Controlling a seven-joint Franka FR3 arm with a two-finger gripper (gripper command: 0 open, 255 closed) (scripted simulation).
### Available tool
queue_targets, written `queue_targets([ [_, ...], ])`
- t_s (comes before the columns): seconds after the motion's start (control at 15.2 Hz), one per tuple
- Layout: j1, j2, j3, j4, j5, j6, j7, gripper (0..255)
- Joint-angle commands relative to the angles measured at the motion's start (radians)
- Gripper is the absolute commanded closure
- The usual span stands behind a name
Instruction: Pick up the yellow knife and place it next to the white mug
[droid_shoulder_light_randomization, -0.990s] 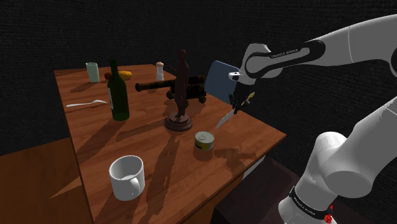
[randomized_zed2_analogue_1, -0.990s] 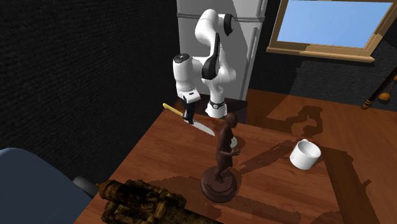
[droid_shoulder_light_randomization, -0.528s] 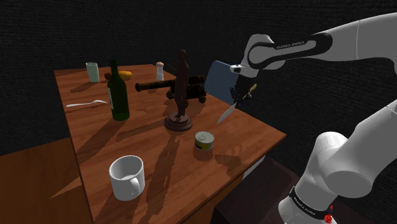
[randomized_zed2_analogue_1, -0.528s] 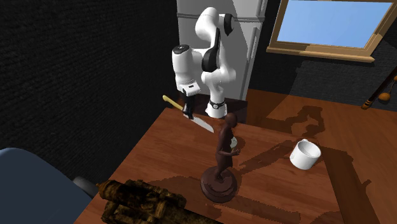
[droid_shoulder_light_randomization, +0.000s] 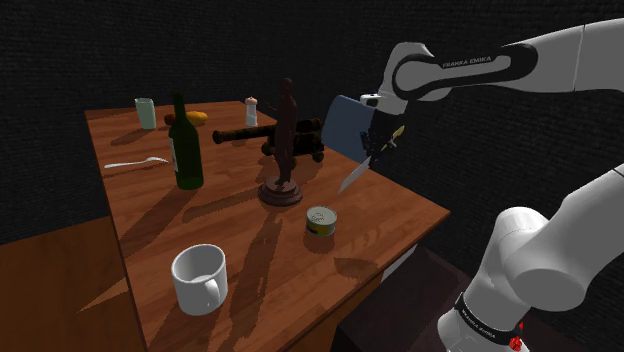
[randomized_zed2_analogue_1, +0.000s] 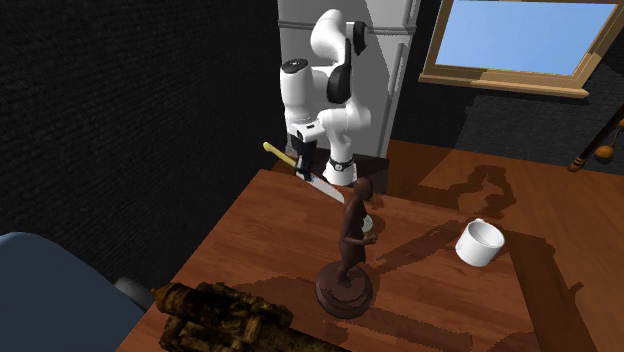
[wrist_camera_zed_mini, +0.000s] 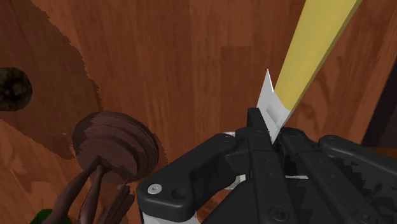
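The knife (droid_shoulder_light_randomization: 355, 176) has a yellow handle and a silver blade. It hangs tilted in the air over the wooden table (droid_shoulder_light_randomization: 390, 205), near the edge closest to the arm, with my gripper (droid_shoulder_light_randomization: 377, 150) shut on it near where handle meets blade. In the second exterior view the knife (randomized_zed2_analogue_1: 322, 187) slants down from the gripper (randomized_zed2_analogue_1: 303, 167). The wrist view has the yellow handle (wrist_camera_zed_mini: 318, 51) sticking out past the clasping fingers (wrist_camera_zed_mini: 254, 130). The white mug (droid_shoulder_light_randomization: 200, 278) stands upright near the table's front corner, far from the knife; it is also the mug (randomized_zed2_analogue_1: 479, 242) at the second exterior view's right.
A dark figurine (droid_shoulder_light_randomization: 284, 150) stands mid-table between knife and mug, with a small tin can (droid_shoulder_light_randomization: 320, 220) beside it. A green bottle (droid_shoulder_light_randomization: 185, 150), a spoon (droid_shoulder_light_randomization: 135, 163), a model cannon (droid_shoulder_light_randomization: 265, 135), a cup (droid_shoulder_light_randomization: 146, 112) and a shaker (droid_shoulder_light_randomization: 251, 110) sit farther back.
The gripper has risen with the knife, lifting it higher above the table and shifting slightly to the second exterior view's right. Nothing else has moved.
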Motion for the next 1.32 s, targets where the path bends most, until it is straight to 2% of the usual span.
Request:
queue_targets([
  [0.0,0.014,-0.019,0.039,-0.020,0.007,0.001,0.052,255],
  [0.66,0.102,-0.067,0.236,-0.090,0.072,0.028,0.304,255],
  [1.25,0.195,-0.010,0.402,-0.056,0.142,0.061,0.519,255],
])
